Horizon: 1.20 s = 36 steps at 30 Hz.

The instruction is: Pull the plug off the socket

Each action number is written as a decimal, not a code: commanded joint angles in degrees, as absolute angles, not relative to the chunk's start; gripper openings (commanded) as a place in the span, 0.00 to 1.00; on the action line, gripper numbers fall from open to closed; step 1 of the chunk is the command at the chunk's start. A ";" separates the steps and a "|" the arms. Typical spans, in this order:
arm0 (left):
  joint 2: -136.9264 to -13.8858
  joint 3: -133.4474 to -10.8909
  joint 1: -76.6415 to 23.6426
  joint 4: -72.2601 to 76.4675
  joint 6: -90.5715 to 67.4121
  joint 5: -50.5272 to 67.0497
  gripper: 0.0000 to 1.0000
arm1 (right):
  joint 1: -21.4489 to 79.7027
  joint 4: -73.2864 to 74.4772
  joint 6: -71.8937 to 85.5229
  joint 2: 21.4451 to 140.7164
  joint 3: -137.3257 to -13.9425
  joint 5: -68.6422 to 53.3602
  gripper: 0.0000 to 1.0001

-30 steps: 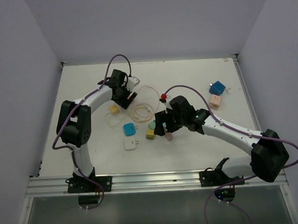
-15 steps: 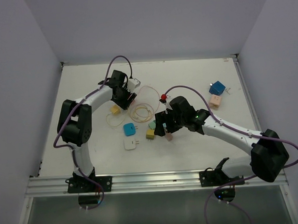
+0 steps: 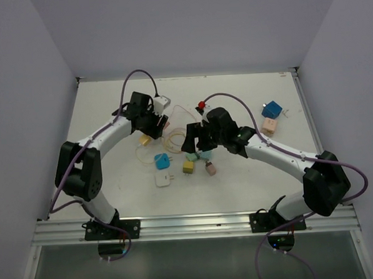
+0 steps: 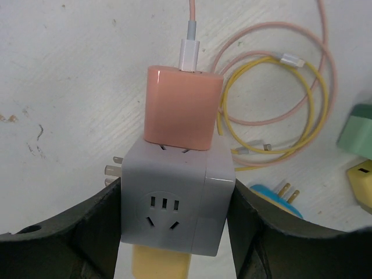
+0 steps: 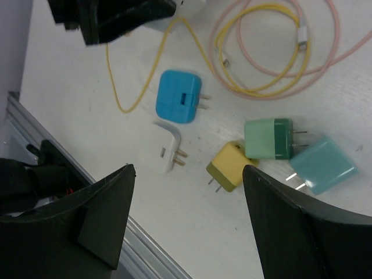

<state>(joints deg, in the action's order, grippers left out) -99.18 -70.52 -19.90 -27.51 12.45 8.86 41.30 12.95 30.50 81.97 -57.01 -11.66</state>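
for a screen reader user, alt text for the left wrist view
Left gripper jaws clamp a white cube socket on both sides, a pink plug seated in its far face; pink and yellow cables coil beside it.

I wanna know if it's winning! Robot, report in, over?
Left gripper clamped on white cube socket. Right gripper open, empty, above loose plugs. Pink charger plug seated in socket, only its pink cable attached. Over.
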 commanded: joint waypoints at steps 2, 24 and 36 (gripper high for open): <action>-86.25 -65.58 -19.95 -15.58 7.47 12.48 0.00 | 39.21 4.67 40.06 85.59 -62.05 -12.13 0.78; -72.25 -48.60 -22.32 -4.57 4.48 18.19 0.00 | 37.44 -6.77 52.30 103.44 -73.91 -14.32 0.75; -73.91 -49.13 -22.59 -2.72 1.50 17.76 0.00 | 38.50 -13.87 53.96 108.10 -73.65 -20.04 0.54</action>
<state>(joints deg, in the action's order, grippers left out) -74.50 -47.70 -22.31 -9.28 3.53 16.88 38.00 -8.34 52.90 107.46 -72.40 -16.99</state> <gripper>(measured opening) 0.661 0.558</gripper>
